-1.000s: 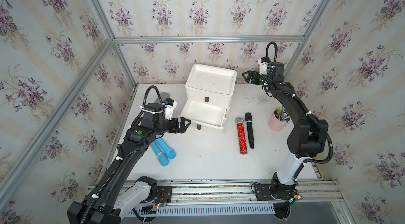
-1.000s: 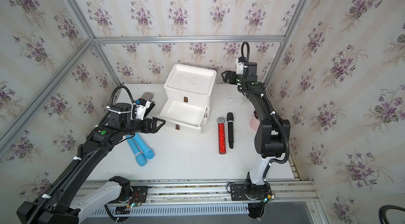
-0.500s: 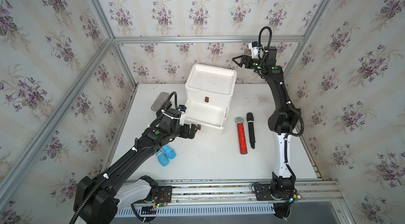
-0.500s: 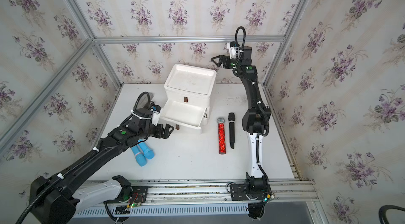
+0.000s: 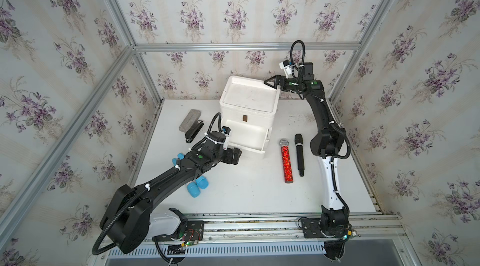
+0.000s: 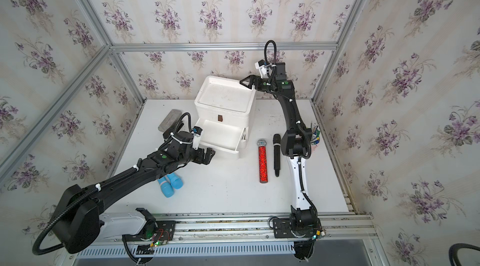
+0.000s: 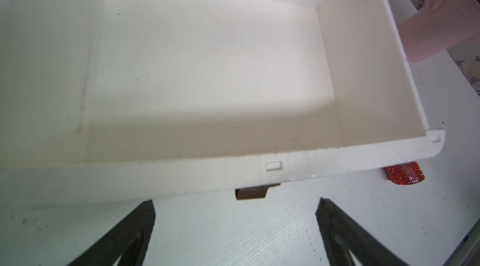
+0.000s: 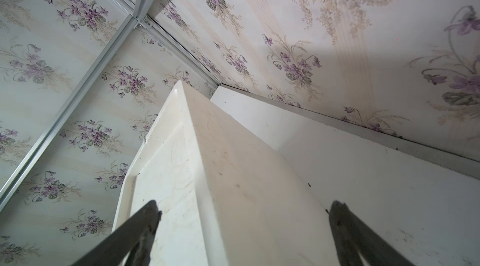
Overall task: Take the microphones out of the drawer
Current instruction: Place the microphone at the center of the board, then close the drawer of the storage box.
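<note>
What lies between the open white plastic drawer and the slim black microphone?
A red glittery microphone with a silver head, lying alongside the black microphone and apart from the drawer; both top views show it.

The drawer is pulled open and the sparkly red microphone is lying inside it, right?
Not inside. The drawer is pulled open, but the left wrist view shows it empty; the sparkly red microphone lies on the table beside it.
</note>
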Controlling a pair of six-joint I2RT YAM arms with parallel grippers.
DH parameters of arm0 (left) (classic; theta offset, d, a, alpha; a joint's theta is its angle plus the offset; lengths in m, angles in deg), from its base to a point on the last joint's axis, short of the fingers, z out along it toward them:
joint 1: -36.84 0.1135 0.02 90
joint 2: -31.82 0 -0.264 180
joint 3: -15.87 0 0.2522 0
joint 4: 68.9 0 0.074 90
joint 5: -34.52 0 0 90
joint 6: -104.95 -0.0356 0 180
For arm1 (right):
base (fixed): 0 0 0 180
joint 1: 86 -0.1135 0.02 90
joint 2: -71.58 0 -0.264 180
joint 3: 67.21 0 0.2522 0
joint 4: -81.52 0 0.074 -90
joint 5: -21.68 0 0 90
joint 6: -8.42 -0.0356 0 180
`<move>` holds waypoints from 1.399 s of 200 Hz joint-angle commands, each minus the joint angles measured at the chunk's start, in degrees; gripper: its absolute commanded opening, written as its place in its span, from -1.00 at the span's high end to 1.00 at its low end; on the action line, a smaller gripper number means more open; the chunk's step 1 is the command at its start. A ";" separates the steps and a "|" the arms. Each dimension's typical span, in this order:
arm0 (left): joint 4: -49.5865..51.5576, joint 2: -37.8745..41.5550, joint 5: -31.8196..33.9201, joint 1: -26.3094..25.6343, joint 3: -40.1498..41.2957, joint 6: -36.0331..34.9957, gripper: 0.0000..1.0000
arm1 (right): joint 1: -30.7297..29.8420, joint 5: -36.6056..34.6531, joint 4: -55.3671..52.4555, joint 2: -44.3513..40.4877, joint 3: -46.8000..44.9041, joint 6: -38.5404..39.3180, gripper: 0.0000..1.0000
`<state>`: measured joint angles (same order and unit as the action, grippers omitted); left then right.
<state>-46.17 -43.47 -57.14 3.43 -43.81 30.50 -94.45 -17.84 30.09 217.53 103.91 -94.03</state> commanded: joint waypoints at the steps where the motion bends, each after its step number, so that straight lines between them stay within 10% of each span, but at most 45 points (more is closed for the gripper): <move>1: -4.83 -2.19 -0.46 -0.32 -0.54 0.07 -0.99 | -0.86 -0.21 -3.85 0.32 0.23 4.00 -1.00; 213: -13.87 -11.81 8.32 -3.15 -10.15 -4.67 -0.99 | -2.62 -1.02 -10.00 0.74 0.23 8.82 -0.99; 280: -9.30 0.53 10.52 -3.15 -0.48 -5.62 -0.99 | -2.48 -1.44 -9.70 0.44 0.25 9.20 -0.99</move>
<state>-57.99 -45.63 -48.68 0.22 -46.58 26.10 -96.74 -21.21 22.46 217.57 103.91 -84.96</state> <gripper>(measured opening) 0.993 0.996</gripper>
